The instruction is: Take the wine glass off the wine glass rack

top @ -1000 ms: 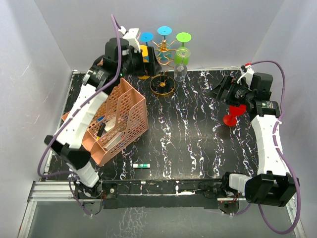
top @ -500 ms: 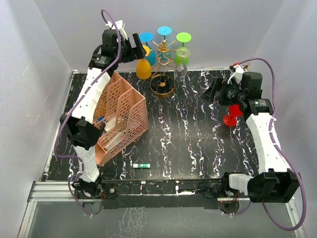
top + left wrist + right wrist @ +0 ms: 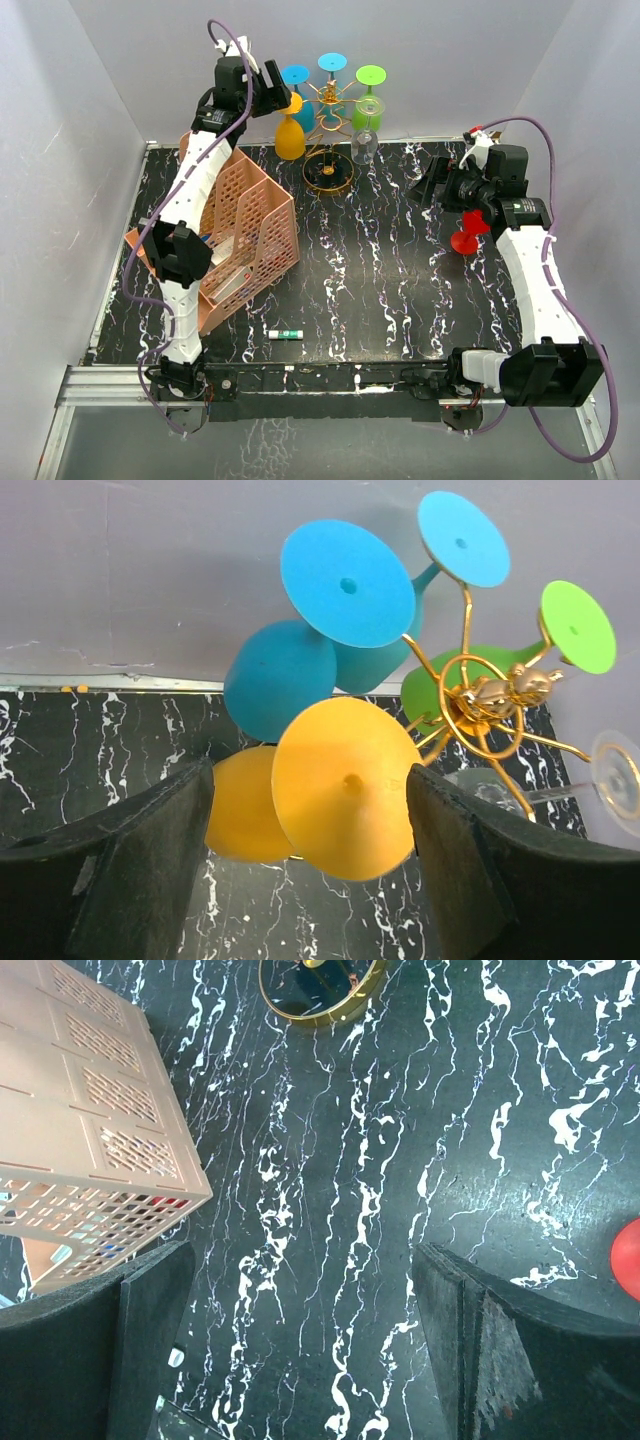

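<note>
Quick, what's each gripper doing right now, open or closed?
Left gripper: open, its fingers either side of the yellow wine glass foot.
Right gripper: open, holding nothing.

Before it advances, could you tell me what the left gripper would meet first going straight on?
Probably the orange wine glass, hanging upside down on the wine glass rack: its round foot sits centred between the open fingers of the left gripper, though depth is unclear.

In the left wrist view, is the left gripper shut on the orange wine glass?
No, the left gripper is open, its fingers standing wide apart on either side of the orange wine glass.
</note>
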`<state>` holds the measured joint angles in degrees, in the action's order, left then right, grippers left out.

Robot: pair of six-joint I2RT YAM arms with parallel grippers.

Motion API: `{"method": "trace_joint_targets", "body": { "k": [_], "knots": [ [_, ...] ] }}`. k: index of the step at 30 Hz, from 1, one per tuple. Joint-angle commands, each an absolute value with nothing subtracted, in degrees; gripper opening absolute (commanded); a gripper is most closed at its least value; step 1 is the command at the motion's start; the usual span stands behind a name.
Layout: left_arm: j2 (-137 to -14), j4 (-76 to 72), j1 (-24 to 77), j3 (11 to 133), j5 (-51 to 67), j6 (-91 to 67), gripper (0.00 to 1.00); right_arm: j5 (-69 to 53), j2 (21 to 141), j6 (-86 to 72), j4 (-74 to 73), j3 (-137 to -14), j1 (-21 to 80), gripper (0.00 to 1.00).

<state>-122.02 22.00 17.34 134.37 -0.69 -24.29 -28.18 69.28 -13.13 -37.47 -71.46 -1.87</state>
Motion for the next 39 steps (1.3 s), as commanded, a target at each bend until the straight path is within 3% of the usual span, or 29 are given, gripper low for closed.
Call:
{"method": "trace_joint_targets", "body": {
  "k": [1,30,39],
  "knots": [
    [-123.07,20.59,17.05,137.59,-1.51,-24.70,0.73,-27.53,70.06,-12.03,-34.54,-73.89,-1.58,0.99],
    [-121.87,20.68,16.77,135.53,-1.74,-26.81,0.22,-27.15,68.71,-13.06,-34.81,-74.05,-1.58,0.99],
    [-121.50,18.86,16.33,135.41,0.18,-31.28,0.12,-26.73,67.86,-13.46,-34.83,-74.03,-1.58,0.99]
  ]
}}
